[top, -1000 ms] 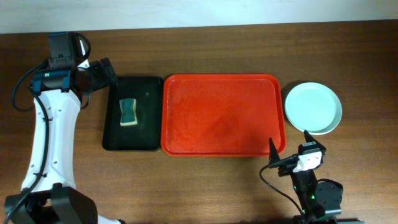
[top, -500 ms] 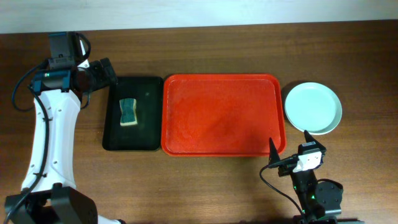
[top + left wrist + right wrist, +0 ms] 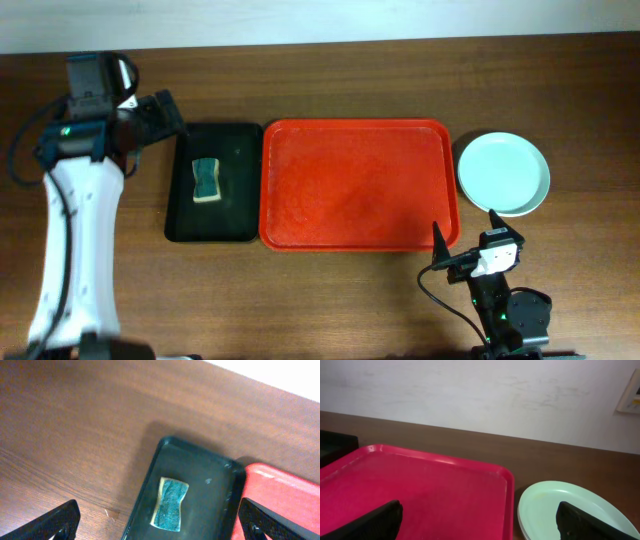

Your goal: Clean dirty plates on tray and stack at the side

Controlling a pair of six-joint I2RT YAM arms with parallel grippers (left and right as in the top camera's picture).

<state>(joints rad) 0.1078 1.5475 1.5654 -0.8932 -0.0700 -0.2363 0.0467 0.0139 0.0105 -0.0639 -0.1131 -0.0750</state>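
1. A brown wood-grain table (image 3: 350, 300) fills the overhead view, and a pale strip (image 3: 320, 20) runs along its 12 o'clock edge.
2. The tray (image 3: 355, 185), red with a raised rim, lies mid-table with its long sides running from 9 to 3 o'clock. A black tray (image 3: 235, 205) sits against or just beside its 9 o'clock rim, with a teal-and-yellow sponge (image 3: 206, 180) lying flat inside.
3. The dirty plates (image 3: 503, 174) rest on the table at the red tray's 3 o'clock, just beside its rim and off it. A pale green plate is on top.
4. The left gripper (image 3: 178, 120) hangs at the black tray's 10 o'clock with its fingers spread wide, holding nothing. The right gripper (image 3: 464, 220) sits at the red tray's 5 o'clock, likewise spread and empty.
5. Only the right wrist view shows the room. An off-white wall (image 3: 470, 390) stands behind the table, with a white fitting (image 3: 632, 392) at that picture's 2 o'clock corner. From this low angle, what looks like a second rim peeks out beneath the green plate.
6. Only the left wrist view shows the sponge close up, with its rippled teal top over a yellow layer, between dark fingertips (image 3: 55, 522) at 7 and 5 o'clock.
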